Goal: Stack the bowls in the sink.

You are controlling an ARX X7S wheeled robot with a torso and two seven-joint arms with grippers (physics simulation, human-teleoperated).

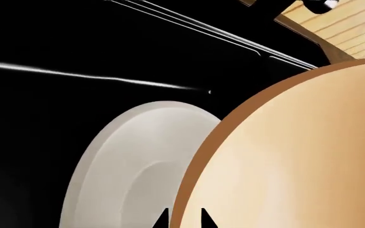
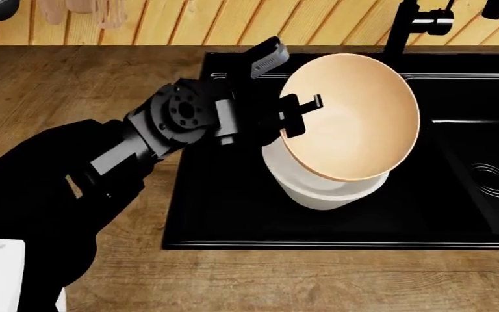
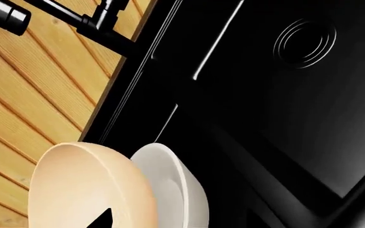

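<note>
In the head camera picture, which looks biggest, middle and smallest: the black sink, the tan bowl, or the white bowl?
1. Black sink, by far the largest.
2. Tan bowl, held tilted by the left claw.
3. White bowl, though the tan bowl hides much of it and is nearer the camera, so that gap is unsure.

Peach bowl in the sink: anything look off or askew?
Yes. The peach bowl is partly tilted, its opening still facing mostly up, gripped at its rim by the left gripper and leaning over the white bowl rather than nested in it. Nothing spilled or damaged.
</note>
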